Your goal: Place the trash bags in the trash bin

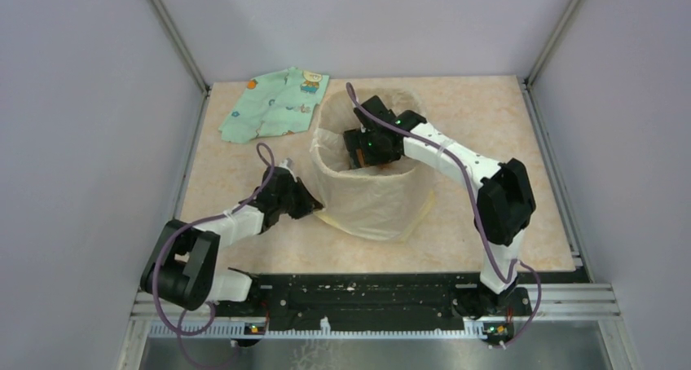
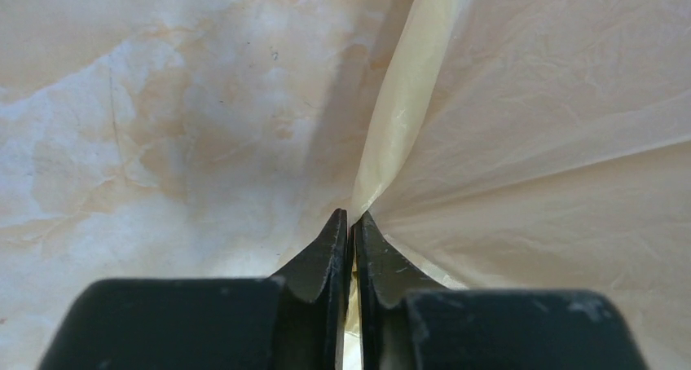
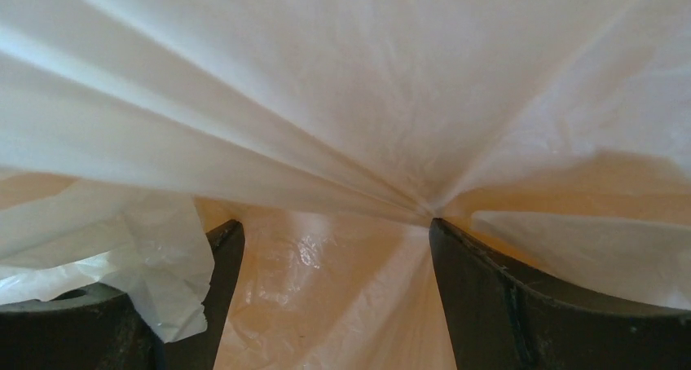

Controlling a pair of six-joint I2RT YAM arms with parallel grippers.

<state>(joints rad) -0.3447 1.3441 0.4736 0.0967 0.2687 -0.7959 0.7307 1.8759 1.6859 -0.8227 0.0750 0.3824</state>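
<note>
**Top external view: a bag draped over a bin, one gripper at its base and one in its mouth**

Top external view, from above and behind two white-and-black robot arms. A round bin (image 1: 358, 192) stands upright in the middle of a peach, marble-patterned bench (image 1: 505, 142). A thin, cream-coloured, see-through plastic bag (image 1: 411, 215) hangs over the bin's rim and down its outer wall. The bag's lower edge spreads out on the bench on the bin's near side.

A mint-green cloth (image 1: 277, 105) lies flat near the far left corner, right beside the bin. It has small cartoon prints; any lettering on it is too small to read.

The left gripper (image 1: 314, 207) sits low at the bin's near-left side, touching the bag. In the left wrist view, the left gripper (image 2: 351, 219) has its jaws pressed together on a fold of the bag (image 2: 554, 142). The film fans out tight from that pinch, above the bench (image 2: 163, 125).

The right gripper (image 1: 363, 154) reaches down into the bin's open mouth. In the right wrist view, the right gripper (image 3: 334, 223) has its jaws spread wide. The bag (image 3: 350, 77) stretches across above them, and its creases gather to a point at the tip of the jaw on the right of that view. Loose film hangs over the other jaw.
</note>
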